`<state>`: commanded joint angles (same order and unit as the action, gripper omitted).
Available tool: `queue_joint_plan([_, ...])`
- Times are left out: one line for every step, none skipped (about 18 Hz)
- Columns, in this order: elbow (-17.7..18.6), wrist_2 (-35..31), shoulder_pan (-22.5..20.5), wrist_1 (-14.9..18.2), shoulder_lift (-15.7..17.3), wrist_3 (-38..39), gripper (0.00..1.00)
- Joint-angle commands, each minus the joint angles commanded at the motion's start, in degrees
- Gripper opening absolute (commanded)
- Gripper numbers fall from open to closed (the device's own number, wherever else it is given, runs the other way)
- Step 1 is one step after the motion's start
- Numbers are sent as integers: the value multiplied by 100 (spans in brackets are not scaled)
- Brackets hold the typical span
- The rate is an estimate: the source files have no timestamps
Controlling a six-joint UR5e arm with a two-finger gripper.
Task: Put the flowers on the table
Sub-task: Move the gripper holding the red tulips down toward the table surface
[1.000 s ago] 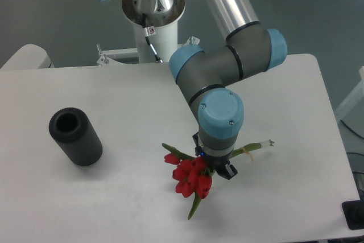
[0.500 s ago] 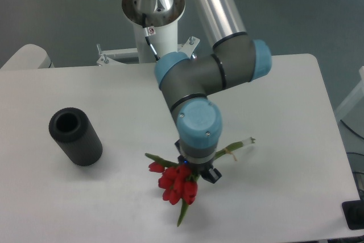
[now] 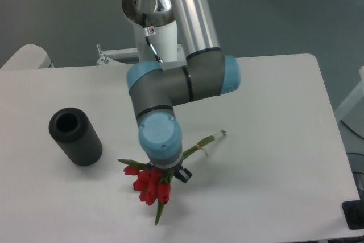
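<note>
The gripper (image 3: 168, 173) hangs over the table (image 3: 273, 140), its jaws seemingly clamped on the flowers (image 3: 149, 185) near the buds; it needs a gentle descent until stems lie flat before releasing

My gripper (image 3: 165, 170) sits low over the table (image 3: 273, 157), its fingers hidden under my own wrist, with the flowers (image 3: 149, 184) directly beneath it: red buds toward the near edge, stems running out to the right. To the left, the black cylinder (image 3: 75, 136) stands upright, well apart from the bunch, with bare white surface between. Behind me my own elbow and forearm cross above the tabletop, blocking the way back toward the robot base (image 3: 154, 41)
</note>
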<state>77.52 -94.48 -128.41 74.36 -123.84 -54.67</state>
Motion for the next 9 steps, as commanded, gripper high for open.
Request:
queue_joint_plan([0, 0, 0, 9, -9, 0, 17])
queue_joint_plan([-17, 9, 0, 9, -17, 0, 22])
queue_joint_plan([-18, 9, 0, 9, -26, -9, 26])
queue_joint_plan([-26, 9, 0, 9, -26, -26, 34])
queue_joint_plan([-26, 17, -9, 17, -18, -61, 45])
queue_joint_plan([-18, 35, -17, 26, -18, -70, 57])
queue_joint_plan([0, 53, -26, 9, 0, -70, 85])
queue_joint_plan([9, 53, -26, 0, 0, -44, 100])
queue_joint_plan([0, 44, -26, 0, -9, -35, 100])
